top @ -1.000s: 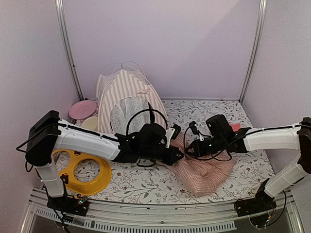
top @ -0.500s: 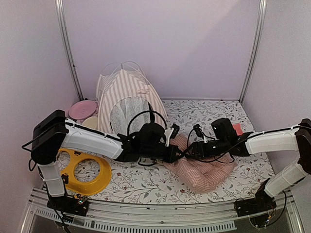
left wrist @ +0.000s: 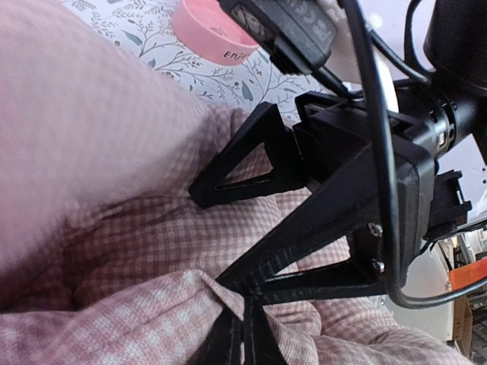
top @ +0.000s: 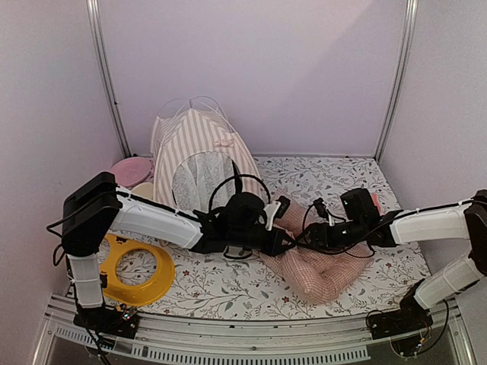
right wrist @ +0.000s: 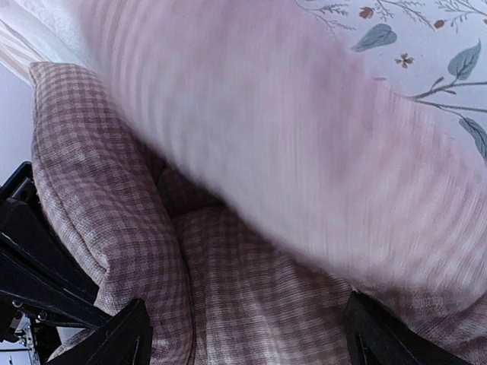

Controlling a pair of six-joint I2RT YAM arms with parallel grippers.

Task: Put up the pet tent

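The pet tent (top: 199, 152), pink-and-white striped with a white mesh door, stands upright at the back left, away from both grippers. A pink checked cushion (top: 319, 266) lies crumpled at the middle right. My left gripper (top: 288, 243) is shut on a fold of the cushion (left wrist: 152, 304), the fabric pinched between its jaws (left wrist: 243, 334). Facing it, my right gripper (top: 308, 237) stands open, its fingers (right wrist: 125, 338) wide apart over the cushion (right wrist: 251, 289). In the left wrist view the right gripper (left wrist: 205, 236) rests spread on the cloth.
A yellow ring-shaped dish (top: 137, 266) lies at the front left. A pink plate (top: 129, 171) sits left of the tent. A small pink bowl (left wrist: 221, 34) stands behind the right gripper. Metal posts and walls close in the floral-print table (top: 228, 289).
The right gripper has opened and let go of the cushion. Both grippers have shifted a little to the right, and the cushion has sagged lower onto the table.
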